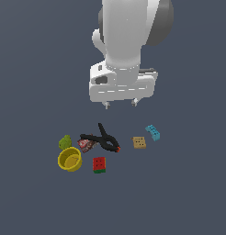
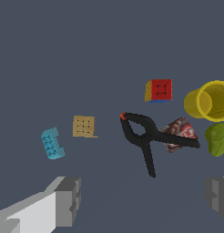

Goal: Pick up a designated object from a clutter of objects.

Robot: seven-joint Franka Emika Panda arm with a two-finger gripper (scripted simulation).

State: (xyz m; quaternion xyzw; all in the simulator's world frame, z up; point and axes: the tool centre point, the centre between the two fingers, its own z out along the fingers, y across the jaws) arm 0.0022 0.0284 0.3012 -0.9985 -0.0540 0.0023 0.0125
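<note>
The arm's hand (image 1: pixel 120 104) hangs above the dark grey tabletop (image 1: pixel 32 202), well clear of everything on it, with its two short fingertips spread apart and nothing between them; in the wrist view the grey fingers (image 2: pixel 68 200) stand wide at opposite edges of the picture with only bare tabletop between. The tan block (image 1: pixel 139 142) lies flat on the tabletop, its face marked with small dark dots, towards the exterior view's right of the group and below the hand. Just beside it, further to the exterior view's right and apart from it, sits a cyan block (image 1: pixel 153 132) with studs. On the tan block's other side is a black clamp (image 1: pixel 104 139), its handles splayed and an orange-red tip at the end nearest the tan block, with a clear gap between the two. A reddish packet (image 1: pixel 86 145) lies partly under one of the clamp's handles. Near the packet, to the exterior view's left, is a green lumpy fruit (image 1: pixel 65 142), and just beside that a yellow bowl (image 1: pixel 69 159) standing upright, its opening showing. A red block (image 1: pixel 99 165) with a green edge sits alone near the bowl, apart from the clamp.
</note>
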